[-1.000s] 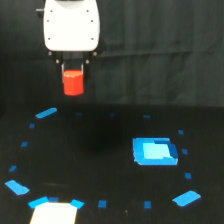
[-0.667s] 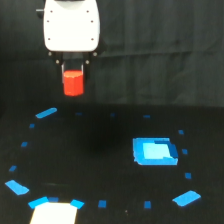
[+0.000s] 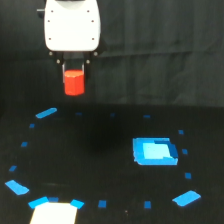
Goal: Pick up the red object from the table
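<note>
Dark curtain [image 3: 165,50] behind, black table [image 3: 100,165] below. Gripper [image 3: 74,70] clenched on red object [image 3: 74,83], raised well clear. Pick-up judged essentially done.

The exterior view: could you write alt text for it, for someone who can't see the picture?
A white robot hand holds a small red-orange stubby block in the air, well above a flat black table. Small blue tape squares ring the table, with a larger bright blue patch toward the exterior view's right.
</note>
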